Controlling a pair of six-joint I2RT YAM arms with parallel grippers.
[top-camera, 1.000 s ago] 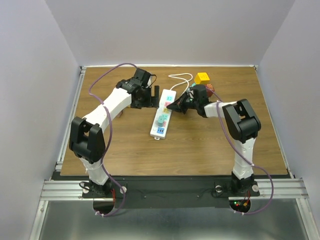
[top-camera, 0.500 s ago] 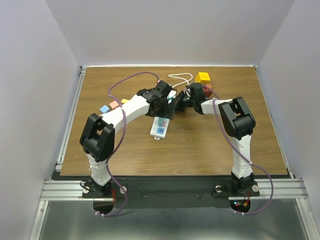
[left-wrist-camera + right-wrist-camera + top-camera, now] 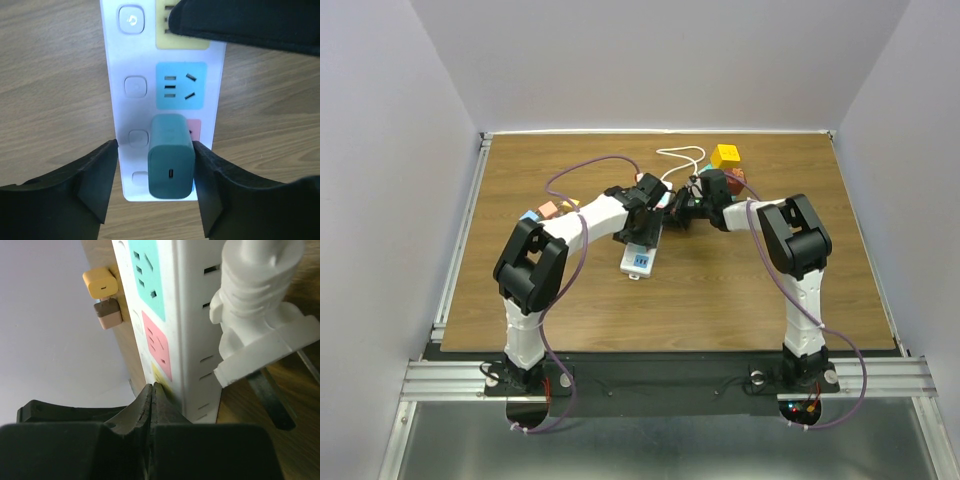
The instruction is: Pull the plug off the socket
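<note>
The socket (image 3: pixel 116 60), a long white power strip with pastel outlet faces, lies on the wooden table; its near end shows in the top view (image 3: pixel 638 262). A teal plug (image 3: pixel 171 162) stands in its pink outlet. My left gripper (image 3: pixel 155 147) is open and straddles the plug; the right finger (image 3: pixel 210 180) touches its side and the left finger (image 3: pixel 95 180) stands apart. In the top view the left gripper (image 3: pixel 648 218) hides the plug. My right gripper (image 3: pixel 152 390) is shut and empty, its tips pressed on the strip's yellow face (image 3: pixel 672 212).
The strip's thin white cord (image 3: pixel 680 155) loops toward the back, with its white strain relief (image 3: pixel 255 315) at the strip's end. A yellow block (image 3: pixel 725 156) and a brown block (image 3: pixel 740 178) sit behind the right arm. Small blue (image 3: pixel 530 215), salmon (image 3: pixel 550 209) and yellow (image 3: pixel 570 202) blocks lie left.
My left arm has swung right from beside the strip to over it and come down around the teal plug. My right gripper has barely moved at the strip.
</note>
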